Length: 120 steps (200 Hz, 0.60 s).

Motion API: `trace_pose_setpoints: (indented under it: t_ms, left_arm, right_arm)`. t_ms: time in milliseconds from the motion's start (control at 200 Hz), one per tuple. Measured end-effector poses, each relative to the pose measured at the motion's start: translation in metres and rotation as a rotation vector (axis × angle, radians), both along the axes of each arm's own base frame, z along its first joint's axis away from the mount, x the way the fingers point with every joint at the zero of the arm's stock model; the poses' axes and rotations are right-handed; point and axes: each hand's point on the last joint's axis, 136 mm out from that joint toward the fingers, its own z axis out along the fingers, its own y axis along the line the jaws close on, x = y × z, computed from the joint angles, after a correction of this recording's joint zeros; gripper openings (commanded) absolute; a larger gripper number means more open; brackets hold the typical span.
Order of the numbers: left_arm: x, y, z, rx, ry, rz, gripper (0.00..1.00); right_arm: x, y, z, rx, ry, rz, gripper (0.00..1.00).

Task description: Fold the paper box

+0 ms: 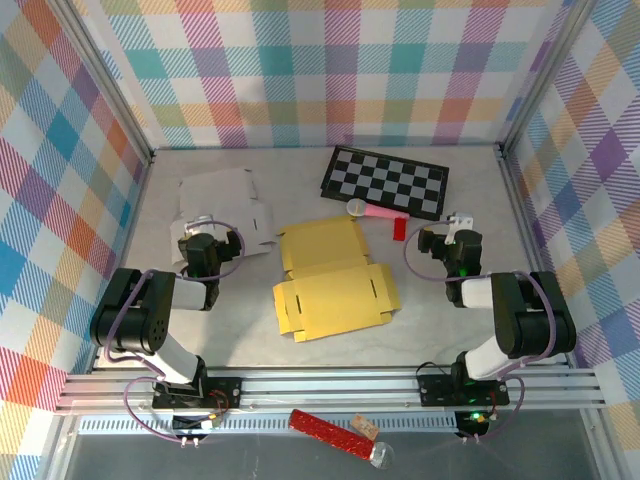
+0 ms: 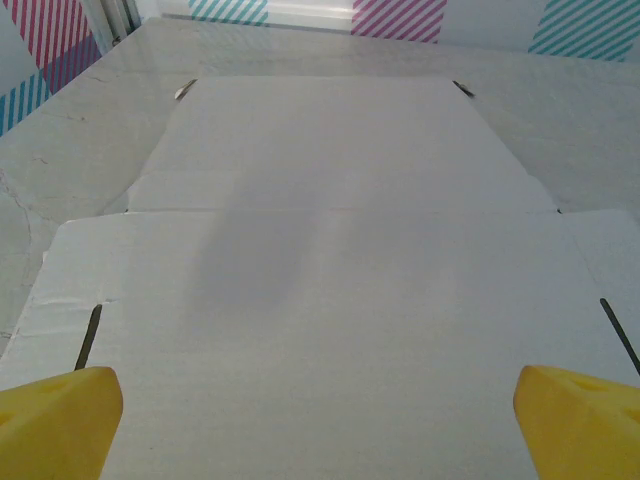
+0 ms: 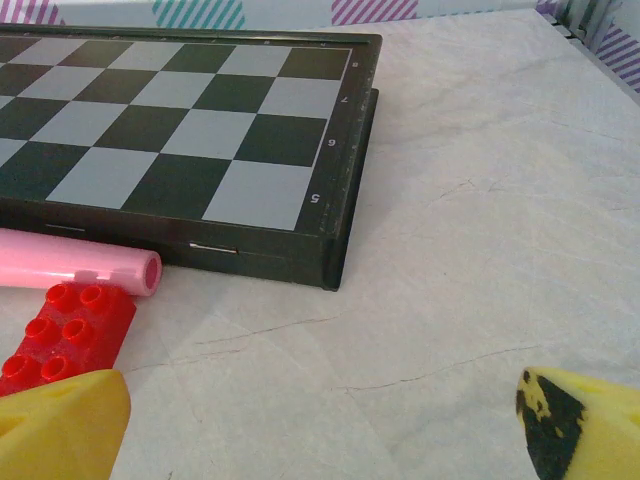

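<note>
My left tool (image 2: pixel 320 430) is spread wide with nothing in it. It's low over the white box (image 2: pixel 330 270), which lies flat at about 10 o'clock from the yellow box (image 1: pixel 335 285), and that one's opened out in the middle of the bench (image 1: pixel 300 165). My right tool (image 3: pixel 320 420) is wide open and empty too, over bare bench at roughly 3 o'clock from the yellow one, with the chessboard (image 3: pixel 170 130) up at 12 and a pink tube (image 3: pixel 75 270) and red brick (image 3: pixel 65 335) just beside its near edge.
</note>
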Motion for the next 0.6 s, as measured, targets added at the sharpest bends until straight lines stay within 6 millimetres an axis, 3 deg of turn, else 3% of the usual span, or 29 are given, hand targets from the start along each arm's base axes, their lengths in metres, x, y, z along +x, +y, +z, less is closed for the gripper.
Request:
trace_pose_setpoints:
  t_ms: [600]
  left_arm:
    - [0.0000,0.0000,0.0000,0.000,0.000,0.000,1.00]
  right_arm:
    - [0.0000,0.0000,0.0000,0.000,0.000,0.000,0.99]
